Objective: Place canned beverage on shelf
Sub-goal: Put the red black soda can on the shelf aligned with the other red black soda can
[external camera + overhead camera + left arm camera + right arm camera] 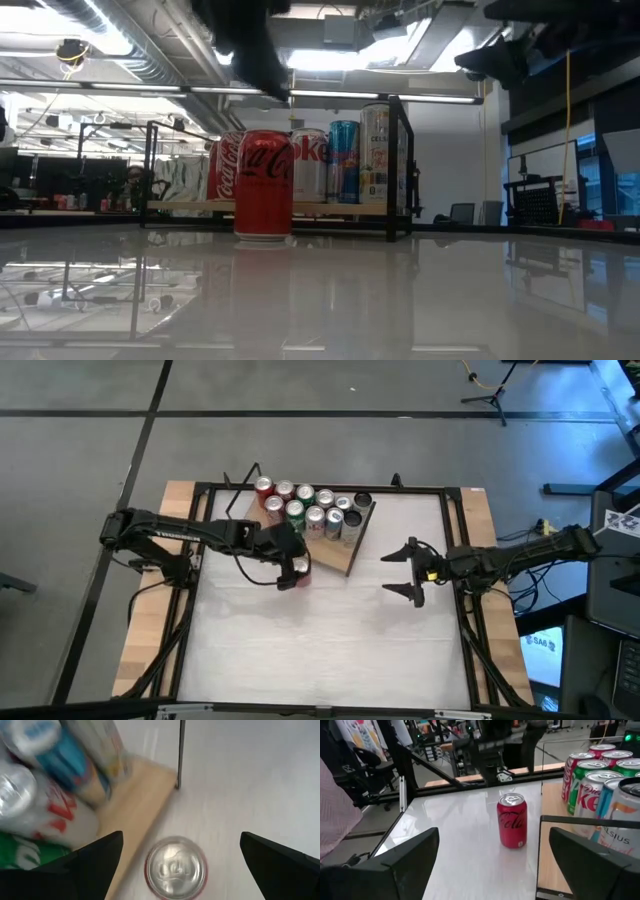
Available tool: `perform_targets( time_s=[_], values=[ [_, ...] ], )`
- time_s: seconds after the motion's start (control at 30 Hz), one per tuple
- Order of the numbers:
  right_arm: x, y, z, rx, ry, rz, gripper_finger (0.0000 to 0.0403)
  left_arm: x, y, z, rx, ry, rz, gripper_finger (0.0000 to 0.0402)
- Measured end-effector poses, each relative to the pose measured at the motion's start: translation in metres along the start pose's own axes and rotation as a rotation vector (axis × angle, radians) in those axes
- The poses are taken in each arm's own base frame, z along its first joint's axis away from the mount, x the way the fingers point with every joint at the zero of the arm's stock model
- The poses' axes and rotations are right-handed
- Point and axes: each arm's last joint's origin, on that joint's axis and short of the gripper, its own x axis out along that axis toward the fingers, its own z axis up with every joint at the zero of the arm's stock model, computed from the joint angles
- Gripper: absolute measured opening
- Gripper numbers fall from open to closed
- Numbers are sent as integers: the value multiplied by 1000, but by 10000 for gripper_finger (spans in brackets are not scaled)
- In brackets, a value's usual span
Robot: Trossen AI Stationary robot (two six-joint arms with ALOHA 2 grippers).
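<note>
I see several cans already on the shelf [340,556]. One red can [512,820] stands on the table just beside its edge, not yet placed. My left gripper [180,865] hovers above it, fingers spread, holding nothing. The right gripper [403,572] waits apart, also spread.

Bright, even light from ceiling strips [330,60], which flare white in the low view. The glossy surface [400,290] mirrors them and the red can [264,186], with pale glare streaks. From above, soft faint shadows lie under both arms on the surface. In the left wrist view the cans on the shelf [137,795] are smeared and out of focus; the can top is only slightly soft.
</note>
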Motion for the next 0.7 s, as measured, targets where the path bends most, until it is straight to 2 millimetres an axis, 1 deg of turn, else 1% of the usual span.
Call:
perform_targets(
  time_s=[0.07,0.13,0.2,0.37,0.7],
  values=[
    [0,-1,-4,2,-12,0,372,9,-1,-7,4,35,4,392],
    [1,-2,-8,2,-29,-3,372,13,-1,-13,8,72,14,392],
    [1,-3,-12,6,-51,-16,372,16,-1,-12,7,64,15,392],
    [0,-6,-22,12,-81,-42,372,24,-2,-16,14,109,18,392],
    [0,-6,-25,15,-84,-39,372,45,-5,-25,25,195,10,392]
  ],
)
